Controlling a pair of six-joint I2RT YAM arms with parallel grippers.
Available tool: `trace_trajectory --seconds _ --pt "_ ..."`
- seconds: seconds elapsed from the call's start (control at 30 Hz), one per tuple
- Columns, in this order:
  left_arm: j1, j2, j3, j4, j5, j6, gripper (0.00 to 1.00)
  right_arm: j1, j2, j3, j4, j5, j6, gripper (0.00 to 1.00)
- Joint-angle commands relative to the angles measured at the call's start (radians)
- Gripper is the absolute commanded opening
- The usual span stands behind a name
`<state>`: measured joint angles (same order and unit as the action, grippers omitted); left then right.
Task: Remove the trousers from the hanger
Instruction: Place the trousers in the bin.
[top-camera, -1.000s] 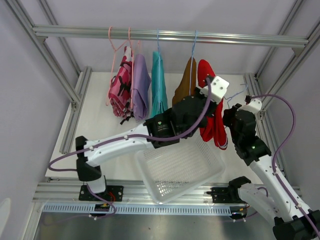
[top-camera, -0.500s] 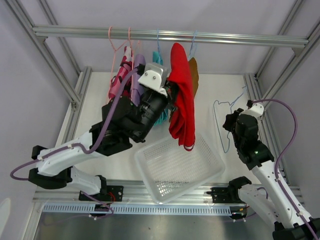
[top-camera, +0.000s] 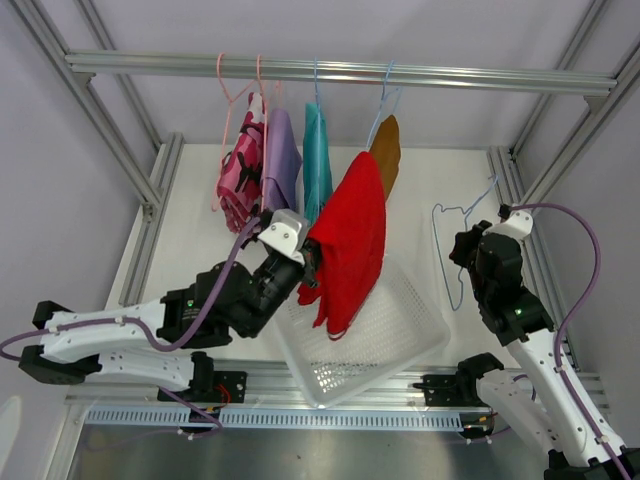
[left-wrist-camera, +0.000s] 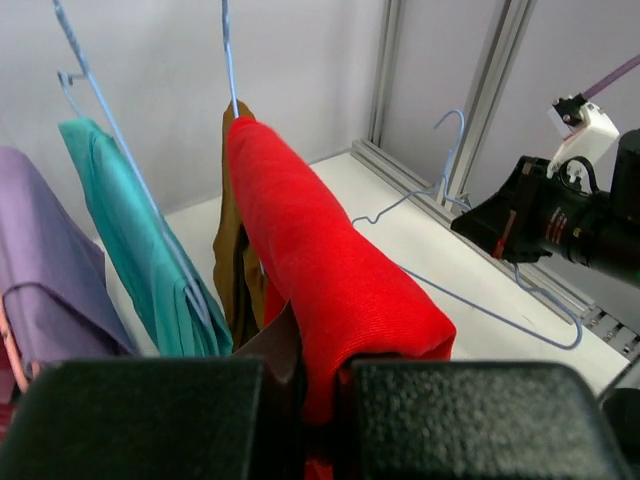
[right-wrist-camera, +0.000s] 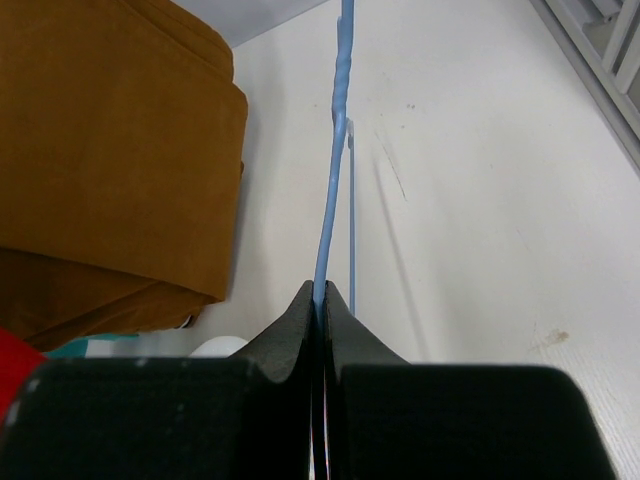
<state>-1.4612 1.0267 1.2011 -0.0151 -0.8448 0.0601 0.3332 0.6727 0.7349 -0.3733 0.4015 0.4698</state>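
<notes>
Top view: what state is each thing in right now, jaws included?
red trousers, off the blue hanger, held over the basket
blue hanger, bare, off the rail
mustard-brown trousers, hung on the rail
teal trousers, hung on the rail
lilac trousers, hung on the rail
pink camouflage trousers, hung on the rail
left jaws, shut on the red trousers
right jaws, shut on the blue hanger

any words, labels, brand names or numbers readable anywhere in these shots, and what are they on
None can be read in any view.
The red trousers, white basket, blue hanger and aluminium rail carry no lettering.
The pink camouflage trousers bear a pattern, not text.
</notes>
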Motion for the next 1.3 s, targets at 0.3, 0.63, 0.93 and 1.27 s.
trace_trajectory --seconds 0.3,0.63,0.93,1.27 --pt "-0.097 -0.192 -0.119 0.101 -0.149 -0.127 0.01 -0.013 0.008 0.001 0.019 -0.032 -0.013 0.00" --pt "-0.129 -0.260 -0.245 0.028 -0.244 -0.238 0.01 -0.019 0.019 -0.006 0.027 -0.050 -0.013 0.00" --pt "-0.174 -0.316 -0.218 -0.132 -0.350 -0.282 0.01 -0.028 0.022 -0.017 0.031 -0.062 -0.011 0.00" --pt "-0.180 -0.304 -0.248 -0.264 -0.361 -0.384 0.01 -0.040 0.025 -0.026 0.040 -0.075 -0.010 0.00"
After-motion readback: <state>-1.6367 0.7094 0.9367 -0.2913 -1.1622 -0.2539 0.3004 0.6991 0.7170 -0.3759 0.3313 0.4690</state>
